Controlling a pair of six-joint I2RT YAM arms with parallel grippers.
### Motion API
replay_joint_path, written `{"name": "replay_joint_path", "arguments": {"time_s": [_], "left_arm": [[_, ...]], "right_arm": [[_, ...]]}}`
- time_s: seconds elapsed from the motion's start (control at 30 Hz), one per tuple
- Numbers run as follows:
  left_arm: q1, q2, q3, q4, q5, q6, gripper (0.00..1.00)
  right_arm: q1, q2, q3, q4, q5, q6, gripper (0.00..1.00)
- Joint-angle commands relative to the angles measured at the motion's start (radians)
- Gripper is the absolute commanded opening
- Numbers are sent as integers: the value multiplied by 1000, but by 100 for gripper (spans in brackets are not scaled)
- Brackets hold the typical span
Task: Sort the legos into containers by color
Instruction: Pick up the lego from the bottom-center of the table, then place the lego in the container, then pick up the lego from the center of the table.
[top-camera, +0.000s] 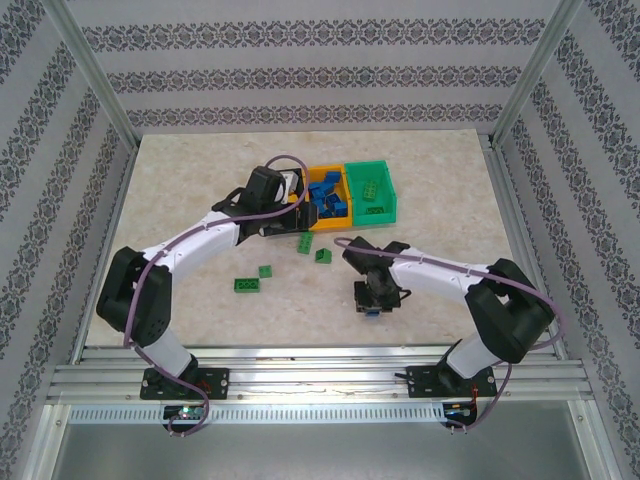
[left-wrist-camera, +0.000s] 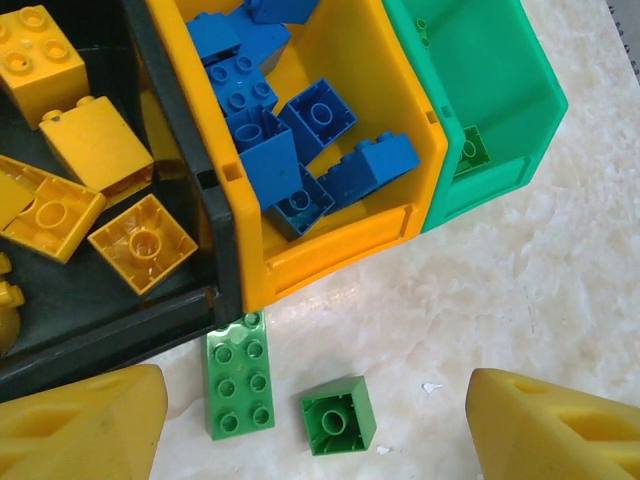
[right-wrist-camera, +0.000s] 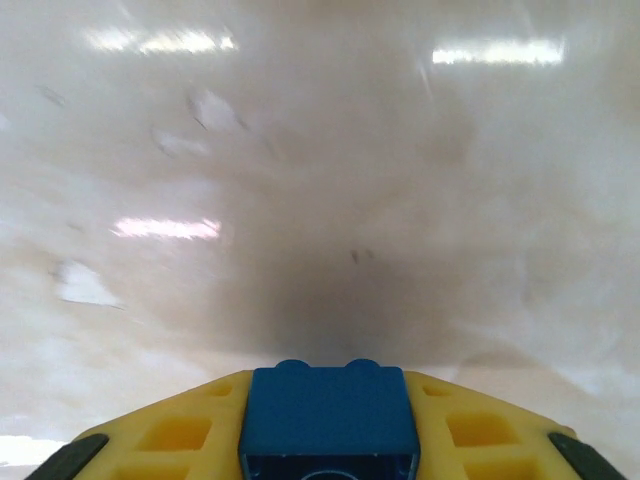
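Three containers stand side by side at the back. The black bin (left-wrist-camera: 90, 330) holds yellow legos (left-wrist-camera: 92, 140), the orange bin (left-wrist-camera: 340, 245) holds blue legos (left-wrist-camera: 300, 140), and the green bin (left-wrist-camera: 500, 110) holds two green ones (left-wrist-camera: 470, 150). My left gripper (left-wrist-camera: 318, 440) hangs open over a flat green brick (left-wrist-camera: 240, 375) and an upturned square green brick (left-wrist-camera: 338, 415) just in front of the bins. My right gripper (right-wrist-camera: 330, 400) is shut on a blue brick (right-wrist-camera: 330, 415), low over the bare table near the front (top-camera: 372, 300).
Two more green bricks (top-camera: 247, 285) (top-camera: 266, 271) lie on the table left of centre. The left arm (top-camera: 200, 240) stretches across to the bins. Patterned walls and metal frame posts (top-camera: 95, 75) enclose the marble tabletop (top-camera: 450, 200).
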Motion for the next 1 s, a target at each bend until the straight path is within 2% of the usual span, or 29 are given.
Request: {"name": "replay_joint_path", "arguments": {"time_s": [0.0, 0.1, 0.27, 0.4, 0.5, 0.57, 0.63, 0.73, 0.97], "left_arm": [[-11, -57, -52, -31, -25, -7, 78], [-11, -89, -96, -56, -35, -3, 78], [-10, -98, -139, -156, -23, 35, 79], [-9, -101, -164, -218, -18, 41, 79], [-8, -124, -192, -257, -74, 33, 79], [0, -150, -220, -259, -94, 20, 80], [13, -173, -251, -248, -91, 9, 80], [25, -181, -270, -244, -82, 5, 81], [40, -111, -222, -198, -40, 14, 81]], "right_arm": [[-87, 14, 95, 43, -39, -92, 33], [-163, 71, 239, 70, -68, -151, 33], [-225, 260, 561, 109, -81, -212, 37], [-254, 427, 809, 108, -94, -252, 41], [-261, 553, 1012, 45, -96, -278, 45], [-260, 595, 1085, 18, -94, -286, 50], [-254, 599, 1095, 12, -89, -293, 54], [-241, 553, 1013, 37, -93, -310, 54], [-157, 343, 642, 135, -56, -324, 54]]}}
